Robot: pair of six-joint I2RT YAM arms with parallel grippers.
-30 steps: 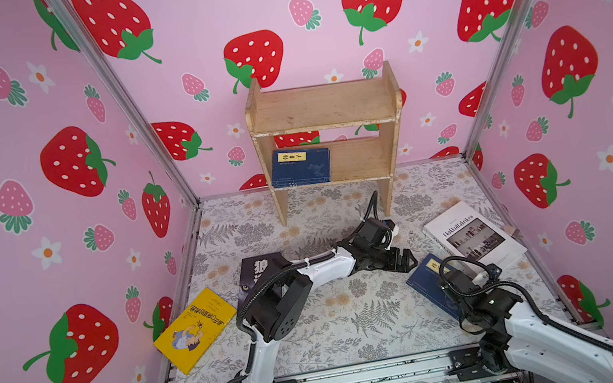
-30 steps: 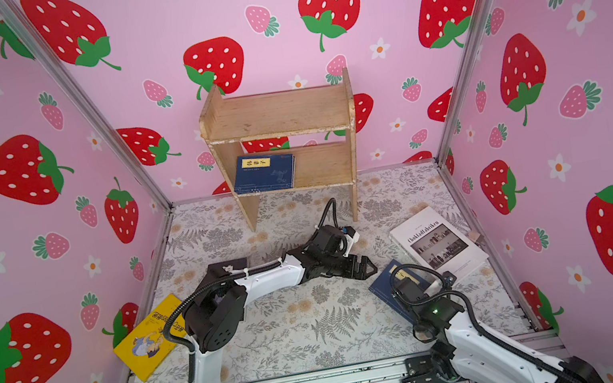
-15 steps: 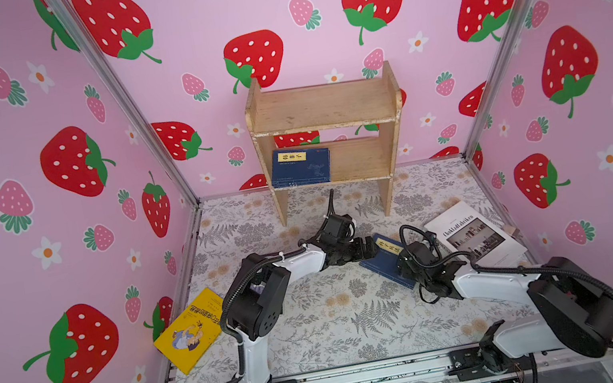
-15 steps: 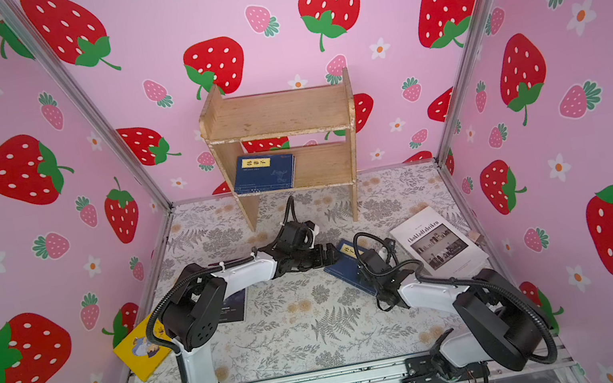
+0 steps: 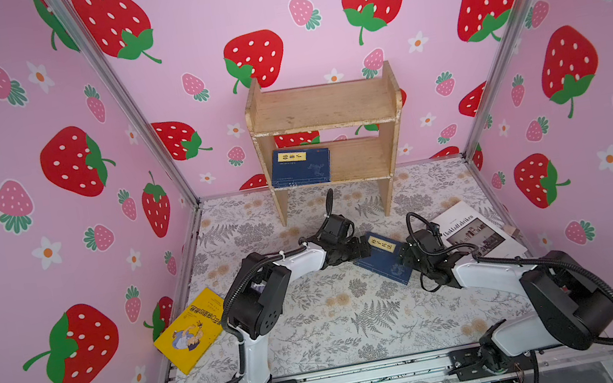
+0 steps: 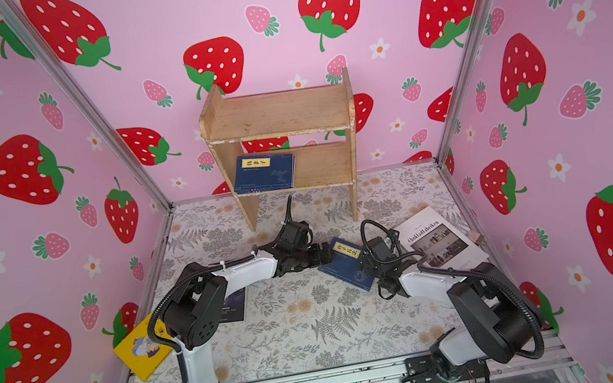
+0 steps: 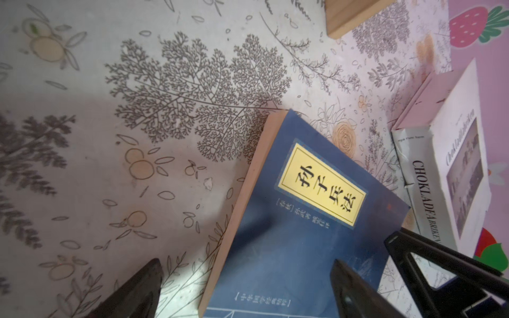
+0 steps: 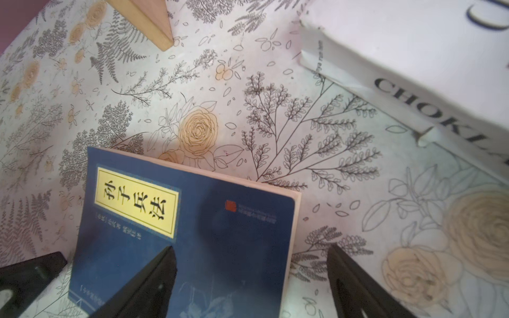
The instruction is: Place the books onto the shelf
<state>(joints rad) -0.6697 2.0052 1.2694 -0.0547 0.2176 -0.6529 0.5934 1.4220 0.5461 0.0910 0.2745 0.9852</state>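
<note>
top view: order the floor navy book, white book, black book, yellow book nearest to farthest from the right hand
1. navy book, mid-floor, partly under the right hand.
2. white book, just to its right.
3. black book, left side, partly hidden.
4. yellow book, far left edge.

navy book [image 5: 382, 262], yellow label [image 5: 382, 244]; pink strawberry walls [image 5: 53, 251]; grey floral mat [image 5: 339, 322]
</note>
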